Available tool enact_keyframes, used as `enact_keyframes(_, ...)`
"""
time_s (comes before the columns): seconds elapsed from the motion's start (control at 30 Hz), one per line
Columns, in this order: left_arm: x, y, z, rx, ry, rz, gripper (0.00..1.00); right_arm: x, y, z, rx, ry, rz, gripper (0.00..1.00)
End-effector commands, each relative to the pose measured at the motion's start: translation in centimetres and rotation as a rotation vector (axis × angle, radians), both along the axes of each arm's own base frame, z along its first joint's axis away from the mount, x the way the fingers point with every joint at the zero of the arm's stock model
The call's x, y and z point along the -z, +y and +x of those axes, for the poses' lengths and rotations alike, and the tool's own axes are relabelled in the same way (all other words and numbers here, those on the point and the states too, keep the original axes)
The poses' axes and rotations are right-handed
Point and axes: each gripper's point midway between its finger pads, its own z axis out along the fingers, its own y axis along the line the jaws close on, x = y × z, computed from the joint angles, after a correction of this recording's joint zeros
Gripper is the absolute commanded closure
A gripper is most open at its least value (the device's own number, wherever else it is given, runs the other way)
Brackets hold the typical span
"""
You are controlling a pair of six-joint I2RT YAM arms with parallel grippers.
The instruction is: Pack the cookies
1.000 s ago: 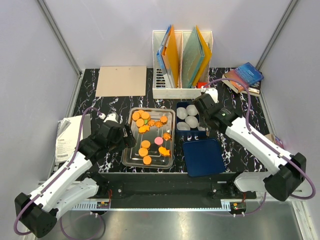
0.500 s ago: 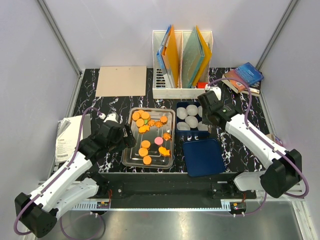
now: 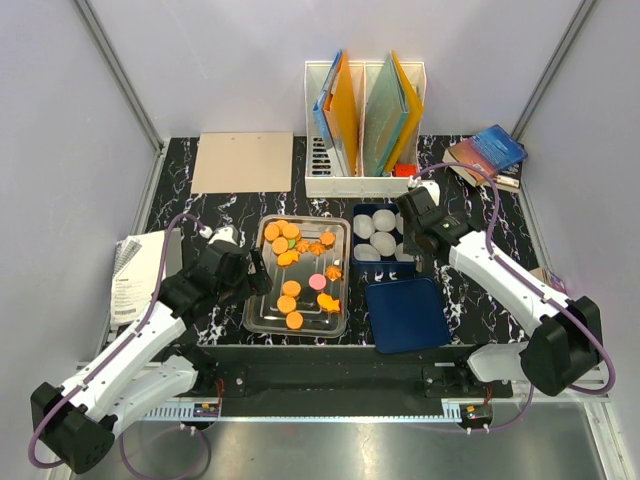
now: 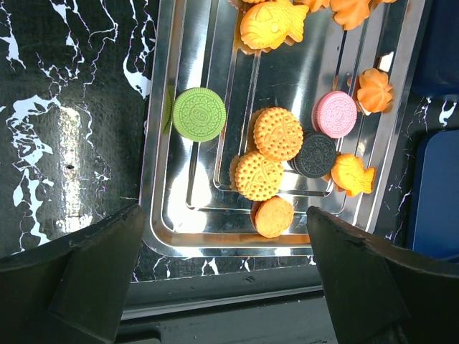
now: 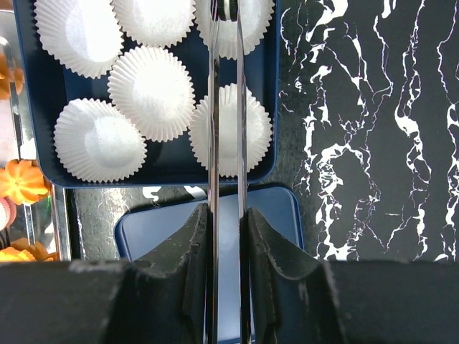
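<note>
The cookies (image 3: 300, 268) lie in a steel tray (image 3: 256, 318); most are orange, with a green (image 4: 199, 114), a pink (image 4: 336, 114) and a black one (image 4: 316, 155). My left gripper (image 3: 256, 272) is open and empty at the tray's left side; in the left wrist view (image 4: 226, 279) it hangs over the tray's near rim (image 4: 161, 143). My right gripper (image 3: 408, 216) is shut on thin metal tongs (image 5: 213, 107) and hovers over the blue box (image 5: 165, 175) of white paper cups (image 5: 152, 92). In the right wrist view its jaws (image 5: 228, 215) clamp the two blades.
A blue lid (image 3: 405, 315) lies in front of the blue box (image 3: 358, 214). A white file rack (image 3: 365, 130) with folders stands behind. A brown board (image 3: 243, 161) is at the back left, papers (image 3: 130, 275) at the left, books (image 3: 487, 153) at the back right.
My right arm has come down a little, keeping the tongs over the box of cups. The left arm has not moved.
</note>
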Motion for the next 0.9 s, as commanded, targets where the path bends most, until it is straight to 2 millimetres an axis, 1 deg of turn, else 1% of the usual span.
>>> enact_keyframes(0.0,-0.7,-0.6,0.6,0.017,-0.038,-0.022,0.01,-1.3,0.4,1.6,0.000,-0.064,0.019,0.95)
enact_keyframes(0.1,-0.7,-0.6,0.6,0.017,-0.037,-0.021,0.01,-1.2,0.3,2.0,0.007,-0.060,0.016,0.94)
enact_keyframes(0.33,-0.7,-0.6,0.6,0.015,-0.037,-0.018,0.01,-1.2,0.3,2.6,0.011,-0.063,0.017,0.84)
enact_keyframes(0.57,-0.6,-0.5,0.7,0.012,-0.035,-0.013,0.01,-1.8,0.4,2.9,0.012,-0.078,0.027,0.76)
enact_keyframes(0.73,-0.6,-0.5,0.7,0.011,-0.033,-0.013,0.01,-2.3,0.5,3.0,0.006,-0.090,0.033,0.67)
enact_keyframes(0.87,-0.6,-0.5,0.6,0.012,-0.035,-0.013,0.01,-2.5,0.5,3.0,0.006,-0.094,0.036,0.62)
